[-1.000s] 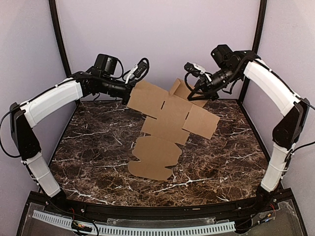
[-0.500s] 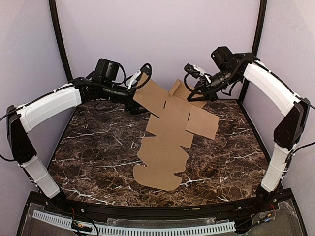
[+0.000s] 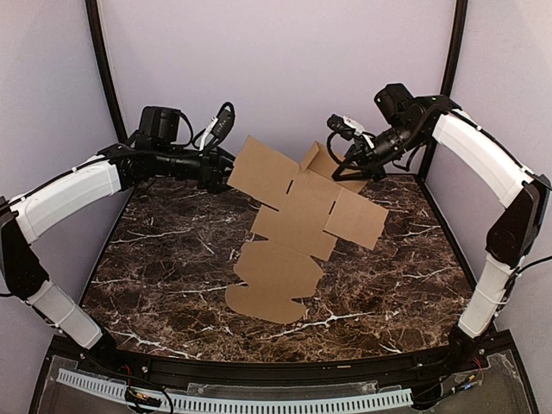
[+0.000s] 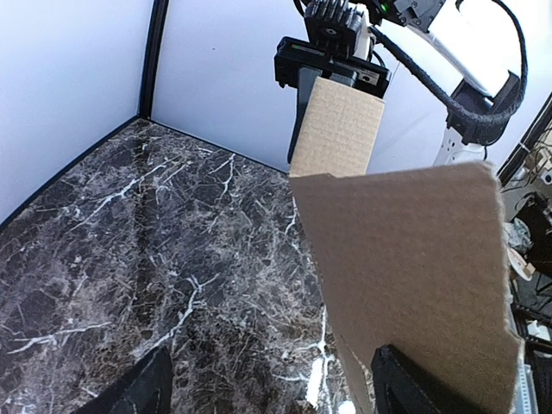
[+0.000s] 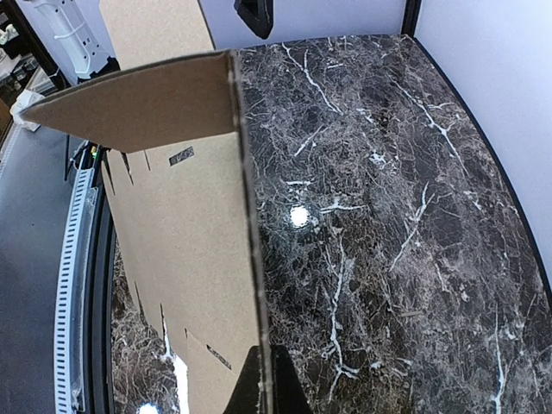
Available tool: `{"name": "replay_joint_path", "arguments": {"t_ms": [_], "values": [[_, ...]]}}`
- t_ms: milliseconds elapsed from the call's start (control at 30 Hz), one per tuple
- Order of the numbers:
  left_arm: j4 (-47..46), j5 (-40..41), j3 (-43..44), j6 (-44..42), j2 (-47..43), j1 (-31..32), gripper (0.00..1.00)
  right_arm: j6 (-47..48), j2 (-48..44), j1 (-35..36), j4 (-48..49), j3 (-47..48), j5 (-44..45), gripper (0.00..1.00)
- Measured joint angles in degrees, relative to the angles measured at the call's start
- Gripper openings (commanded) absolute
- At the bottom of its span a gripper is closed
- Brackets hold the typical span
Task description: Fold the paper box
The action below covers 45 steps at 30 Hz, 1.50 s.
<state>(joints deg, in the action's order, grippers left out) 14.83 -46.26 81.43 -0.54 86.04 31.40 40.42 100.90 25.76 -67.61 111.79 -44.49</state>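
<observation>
No readable text or labels appear anywhere.

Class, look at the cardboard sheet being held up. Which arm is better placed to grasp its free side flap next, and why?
Left. The left gripper has open jaws beside a free flap of the paper box; the right gripper is shut on another flap, holding the sheet up.

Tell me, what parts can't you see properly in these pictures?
Top view: whether the left gripper touches the paper box; too small to tell.
Top view: the right gripper's fingertips, hidden behind the box's raised flap.
Left wrist view: the box's lower part, cut off by the bottom edge.
Right wrist view: much of the table, hidden by the box.
</observation>
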Motion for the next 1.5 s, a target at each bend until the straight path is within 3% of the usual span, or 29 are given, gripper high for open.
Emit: {"name": "replay_joint_path", "arguments": {"t_ms": [433,733,933,1033,1200,1233,1300,1500], "values": [[-8.3,-2.0,-1.4,7.8,6.1,3.4,0.82,-2.3,0.5,0.0,2.3,-0.5,2.4,0.00],[1.4,20.4,-1.7,8.8,5.3,-0.6,0.81,0.8,4.4,0.0,-0.5,-2.0,3.1,0.00],[1.6,29.0,-15.1,15.0,0.1,-8.7,0.82,3.2,12.1,0.0,-4.0,-4.2,2.8,0.00],[-0.8,28.2,-19.3,17.8,0.4,-8.6,0.83,4.0,17.7,0.0,-5.6,-3.7,2.5,0.00],[-12.4,20.0,-23.2,23.9,5.1,-8.2,0.86,4.3,28.2,-0.3,-7.2,-0.3,2.4,0.00],[-15.0,18.0,-23.3,25.0,6.6,-8.2,0.95,4.4,29.8,-0.3,-7.6,0.6,2.3,0.00],[-20.4,13.2,-23.4,27.5,10.7,-8.1,0.98,4.5,31.8,-0.5,-7.8,1.7,2.2,0.00],[-23.5,7.9,-23.3,28.5,17.8,-7.0,0.95,5.2,32.4,-1.0,-8.6,2.4,1.1,0.00]]}}
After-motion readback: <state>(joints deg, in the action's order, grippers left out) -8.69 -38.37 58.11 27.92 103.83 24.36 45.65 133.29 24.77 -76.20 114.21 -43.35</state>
